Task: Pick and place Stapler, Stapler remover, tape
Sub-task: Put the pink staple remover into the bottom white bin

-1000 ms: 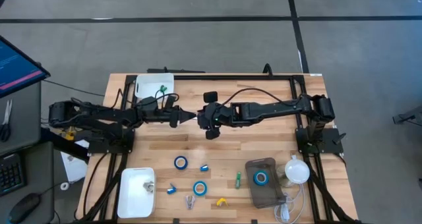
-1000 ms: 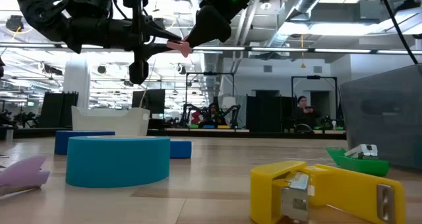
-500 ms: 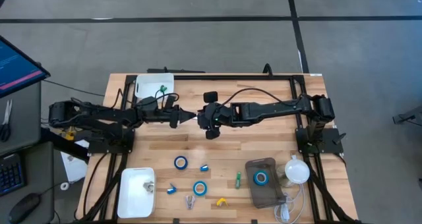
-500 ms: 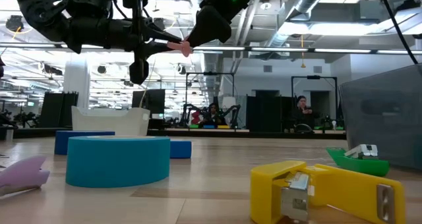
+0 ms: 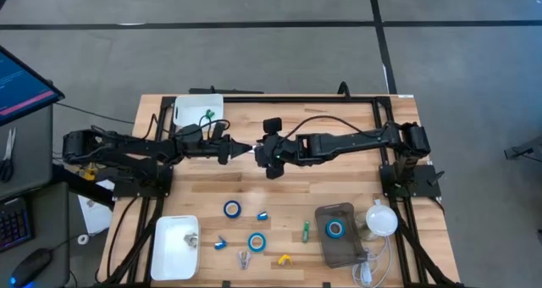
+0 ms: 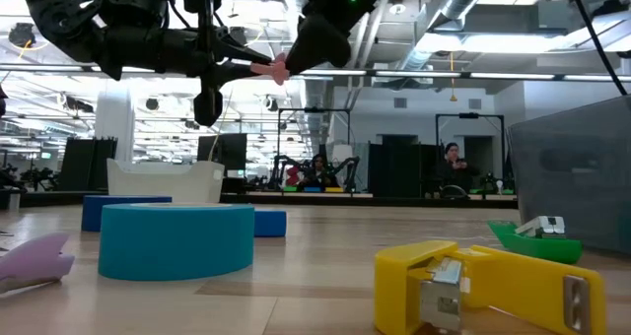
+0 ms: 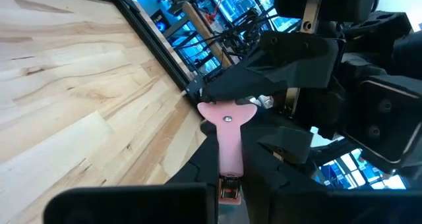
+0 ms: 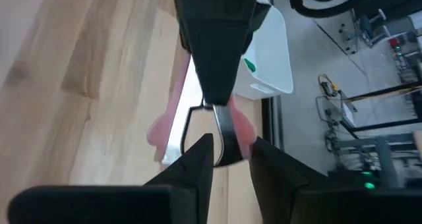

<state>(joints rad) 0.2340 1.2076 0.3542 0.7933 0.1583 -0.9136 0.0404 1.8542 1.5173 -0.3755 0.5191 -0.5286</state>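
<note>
The left (image 5: 240, 149) gripper, as the right (image 5: 264, 152) lets go, pinches one pale pink staple remover (image 7: 227, 138) in midair above bare table (image 5: 339, 174) planks.

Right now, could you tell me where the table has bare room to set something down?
Bare wood lies right of the white square tray, under the right arm. The front edge is crowded: blue tape rolls, white rectangular bin, dark translucent container.

I see a pink remover (image 7: 227, 145) between black grippers, blue tape (image 5: 232, 208) with white cores, a yellow stapler (image 6: 488, 284), and white bins (image 5: 174, 246) on pale wood.
</note>
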